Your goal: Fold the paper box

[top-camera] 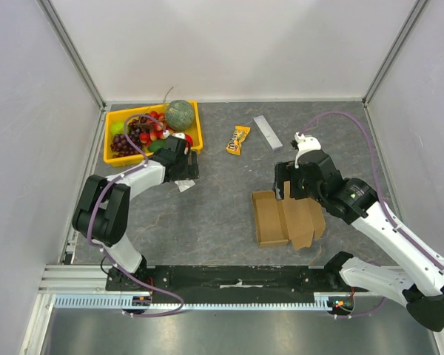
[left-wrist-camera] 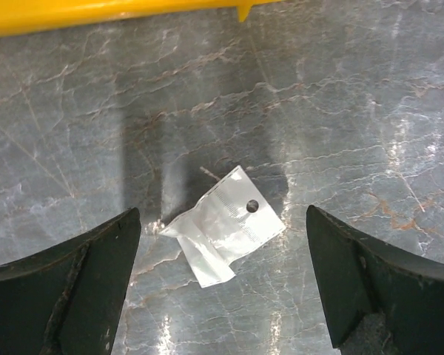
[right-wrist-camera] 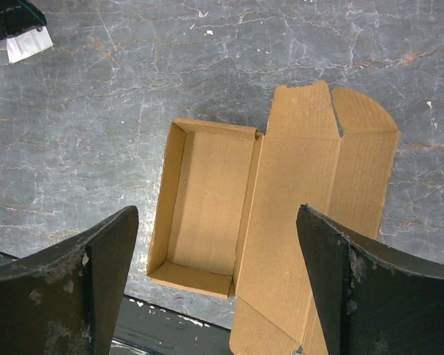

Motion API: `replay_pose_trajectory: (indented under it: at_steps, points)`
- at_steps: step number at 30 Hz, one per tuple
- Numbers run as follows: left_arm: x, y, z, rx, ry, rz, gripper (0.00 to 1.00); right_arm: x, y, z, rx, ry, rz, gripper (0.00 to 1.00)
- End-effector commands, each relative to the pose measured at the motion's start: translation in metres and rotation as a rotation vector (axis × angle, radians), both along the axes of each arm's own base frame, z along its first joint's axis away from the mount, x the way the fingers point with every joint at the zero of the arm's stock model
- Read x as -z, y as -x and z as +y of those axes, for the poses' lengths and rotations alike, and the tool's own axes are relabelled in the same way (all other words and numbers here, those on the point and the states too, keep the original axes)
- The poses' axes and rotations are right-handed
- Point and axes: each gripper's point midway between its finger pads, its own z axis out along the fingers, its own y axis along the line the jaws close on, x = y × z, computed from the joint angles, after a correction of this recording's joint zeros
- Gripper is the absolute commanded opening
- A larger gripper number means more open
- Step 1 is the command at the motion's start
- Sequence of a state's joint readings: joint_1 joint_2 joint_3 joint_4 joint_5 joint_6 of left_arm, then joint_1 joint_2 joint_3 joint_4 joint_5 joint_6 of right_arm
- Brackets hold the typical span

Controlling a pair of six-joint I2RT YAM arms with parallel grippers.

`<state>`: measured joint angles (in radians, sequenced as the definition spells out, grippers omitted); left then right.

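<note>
My right gripper (right-wrist-camera: 216,214) hangs over the paper box (right-wrist-camera: 207,192), jaws spread wide with nothing between them. The box's tray stands formed, open side up, its lid panel flat beside it on the grey table (right-wrist-camera: 96,118).

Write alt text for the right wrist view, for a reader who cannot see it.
A brown cardboard paper box lies half-folded on a grey marbled table: its tray stands formed, open side up, the lid panel and tabs flat beside it. The open right hand hovers above, dark fingers framing the box.
</note>
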<state>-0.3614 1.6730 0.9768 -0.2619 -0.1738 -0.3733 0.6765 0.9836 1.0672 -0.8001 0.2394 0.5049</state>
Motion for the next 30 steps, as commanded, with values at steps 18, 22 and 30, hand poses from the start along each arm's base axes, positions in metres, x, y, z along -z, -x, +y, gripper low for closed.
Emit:
replay_pose_trajectory:
  at_steps: [18,22,30]
  points:
    - [0.000,0.001,-0.006,0.471,-0.119,0.158,0.87,0.013,0.006,0.008,-0.032,-0.032,0.036,0.95]
    - [0.007,0.003,-0.001,0.481,-0.139,0.192,0.86,0.014,0.006,0.009,-0.036,-0.037,0.038,0.95]
    - [0.015,0.012,-0.004,0.528,-0.121,0.246,0.86,0.014,0.006,0.010,-0.041,-0.037,0.040,0.95]
